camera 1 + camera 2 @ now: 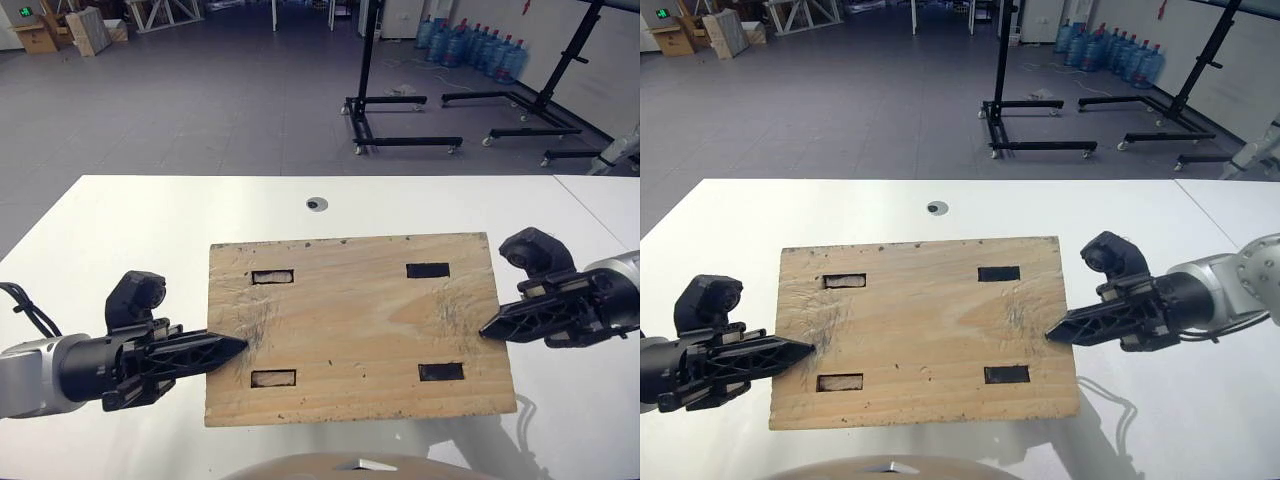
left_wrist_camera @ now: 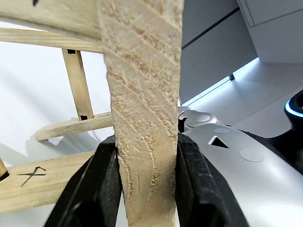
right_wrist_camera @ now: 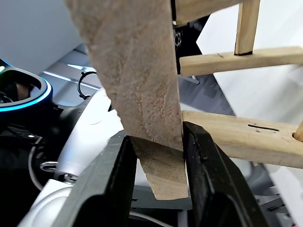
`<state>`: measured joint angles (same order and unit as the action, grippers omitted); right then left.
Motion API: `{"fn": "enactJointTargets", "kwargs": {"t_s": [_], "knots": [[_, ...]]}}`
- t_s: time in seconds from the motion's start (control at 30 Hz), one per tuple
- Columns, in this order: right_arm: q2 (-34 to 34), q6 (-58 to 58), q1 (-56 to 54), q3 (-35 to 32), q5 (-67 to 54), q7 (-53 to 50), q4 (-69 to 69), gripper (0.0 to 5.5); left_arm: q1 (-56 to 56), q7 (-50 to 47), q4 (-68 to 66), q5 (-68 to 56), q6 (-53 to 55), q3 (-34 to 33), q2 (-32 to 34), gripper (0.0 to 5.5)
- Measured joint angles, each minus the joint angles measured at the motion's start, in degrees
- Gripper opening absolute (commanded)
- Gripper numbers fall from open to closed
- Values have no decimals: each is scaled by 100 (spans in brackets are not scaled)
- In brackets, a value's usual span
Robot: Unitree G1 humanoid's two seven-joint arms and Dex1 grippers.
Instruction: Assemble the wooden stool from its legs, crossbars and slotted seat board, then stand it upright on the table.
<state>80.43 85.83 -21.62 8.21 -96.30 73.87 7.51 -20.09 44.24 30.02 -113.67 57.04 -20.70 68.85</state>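
Board: the pale rectangular wooden slotted seat board [image 1: 360, 330] is held tilted towards the robot over the white table [image 1: 150, 220], with the pale wooden legs and crossbars [image 2: 78, 85] underneath.
Left gripper [image 1: 238, 347]: clamping the board's nine o'clock edge.
Right gripper [image 1: 485, 329]: pinching the three o'clock edge.
Handling: stiff, rough-grained and probably light; taking hold at opposite edges is keeping it up, though the joints may be loose.

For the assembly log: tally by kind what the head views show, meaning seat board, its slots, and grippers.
slotted seat board: 1
slots: 4
grippers (left gripper, right gripper): 2
Total: 7
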Motion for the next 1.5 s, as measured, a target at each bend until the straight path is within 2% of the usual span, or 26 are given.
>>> {"fn": "enactJointTargets", "kwargs": {"t_s": [0.13,0.23,0.37,0.4,0.6,0.63,0.73,1.03,1.1,1.27,1.5], "knots": [[413,-358,332,490,-663,-149,26,141,864,-6,-462,-2,417,539,248,129],[235,-529,365,766,-1019,-423,-167,145,1539,0,-973,-3,706,1061,235,129],[-50,-553,130,807,-1099,-714,-519,145,1978,-167,-1357,-3,749,1428,-64,129],[-135,-551,75,809,-1138,-813,-621,145,2048,-230,-1439,-3,748,1476,-161,167],[-699,-554,-8,807,-1522,-1408,-1113,146,2341,-1210,-1796,-2,231,1572,-565,275],[-846,-593,-9,798,-1626,-1575,-1212,186,2416,-1391,-1870,-2,180,1586,-624,292],[-1494,-640,80,807,-1744,-1805,-1398,251,2501,-1764,-2034,-1,33,1579,-714,344],[-1889,-472,63,597,-1743,-2553,-1712,440,2303,-2078,-2076,43,8,1486,-893,499],[-2005,-506,59,492,-1735,-2773,-1854,477,2307,-2189,-2116,46,8,1461,-980,516],[-2349,-693,-433,228,-1640,-3681,-2639,481,2550,-2439,-2280,186,-14,1393,-1302,516],[-2908,-796,-731,-444,-1070,-4206,-2897,481,2668,-2390,-2267,905,-157,1077,-1756,516]]}}
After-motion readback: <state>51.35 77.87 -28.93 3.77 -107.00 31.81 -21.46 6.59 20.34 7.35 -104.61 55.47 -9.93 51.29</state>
